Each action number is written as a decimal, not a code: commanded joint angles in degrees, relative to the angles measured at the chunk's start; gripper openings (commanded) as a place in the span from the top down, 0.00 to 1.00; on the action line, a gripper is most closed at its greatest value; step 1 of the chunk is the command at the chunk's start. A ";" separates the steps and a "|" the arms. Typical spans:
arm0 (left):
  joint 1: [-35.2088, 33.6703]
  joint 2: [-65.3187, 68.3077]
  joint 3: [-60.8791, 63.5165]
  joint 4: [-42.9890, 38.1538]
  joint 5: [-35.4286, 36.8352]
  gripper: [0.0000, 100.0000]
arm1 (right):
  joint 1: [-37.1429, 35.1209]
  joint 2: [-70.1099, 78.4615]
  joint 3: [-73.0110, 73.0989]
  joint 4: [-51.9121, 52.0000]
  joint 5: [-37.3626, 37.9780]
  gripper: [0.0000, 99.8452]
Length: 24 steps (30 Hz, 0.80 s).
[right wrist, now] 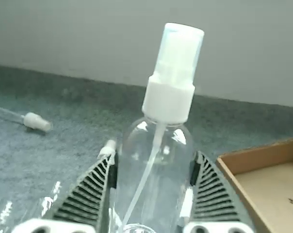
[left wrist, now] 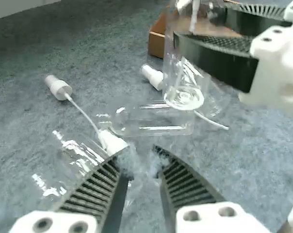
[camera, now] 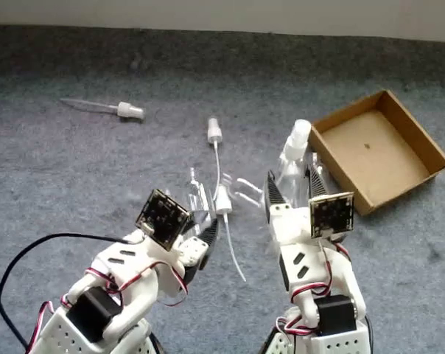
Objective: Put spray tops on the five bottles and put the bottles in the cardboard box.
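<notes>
Fingers (left wrist: 95,194) of left gripper (left wrist: 139,177) stood slightly apart, nothing between them, well above the carpet (camera: 75,177). They were moving well above a loose spray top (left wrist: 112,143). An uncapped bottle (left wrist: 151,121) lay on its side just beyond, waiting for a top. Further right, right gripper (right wrist: 154,162) was clamped on the body of an upright capped bottle (right wrist: 154,141). This grip left the fitted spray top (right wrist: 173,73) free. Cardboard box (camera: 421,147) sat near on the right, so this bottle looked ready to go in.
</notes>
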<state>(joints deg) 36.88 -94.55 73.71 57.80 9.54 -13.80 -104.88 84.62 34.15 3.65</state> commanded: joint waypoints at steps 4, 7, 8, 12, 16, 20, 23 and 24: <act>9.36 -11.30 7.16 -9.23 -0.53 0.97 | 0.75 0.04 -5.58 -6.99 -1.14 0.92; 10.42 -9.54 12.00 -17.67 -0.53 0.97 | 0.75 -0.31 -5.85 -7.08 -1.23 0.92; 10.59 -9.27 13.32 -20.22 -0.44 0.97 | 0.75 -0.31 -5.93 -7.08 -1.23 0.92; 10.68 -9.19 16.84 -26.02 -0.26 0.97 | -0.75 -0.31 -5.93 -7.08 -1.23 0.92; 11.82 -9.19 18.33 -29.80 -0.18 0.97 | -8.04 -0.31 -5.58 -7.08 -1.23 0.92; 11.03 -9.19 21.41 -33.41 -0.18 0.97 | -14.46 -0.40 -5.67 -6.99 -1.23 0.92; 9.54 -9.19 23.43 -37.36 -0.18 0.97 | -17.19 -0.40 -5.85 -6.90 -1.23 0.92; 8.92 -9.19 23.43 -37.71 -0.18 0.97 | -17.63 -0.40 -5.85 -6.90 -1.23 0.92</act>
<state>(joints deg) 47.78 -103.52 95.87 23.08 9.54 -29.01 -104.88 83.03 28.97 2.95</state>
